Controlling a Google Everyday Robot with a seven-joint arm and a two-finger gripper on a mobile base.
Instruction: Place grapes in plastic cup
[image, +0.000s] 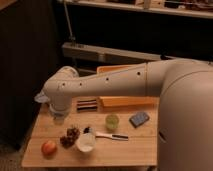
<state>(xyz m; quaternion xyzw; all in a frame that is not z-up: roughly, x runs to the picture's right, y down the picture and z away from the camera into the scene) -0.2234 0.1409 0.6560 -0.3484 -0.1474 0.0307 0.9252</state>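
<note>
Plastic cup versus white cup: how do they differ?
The plastic cup is translucent green, smaller, mid-table; the white cup is opaque, wider, at the front near the grapes. Both stand upright. The claw hangs left of both, behind the grapes.
</note>
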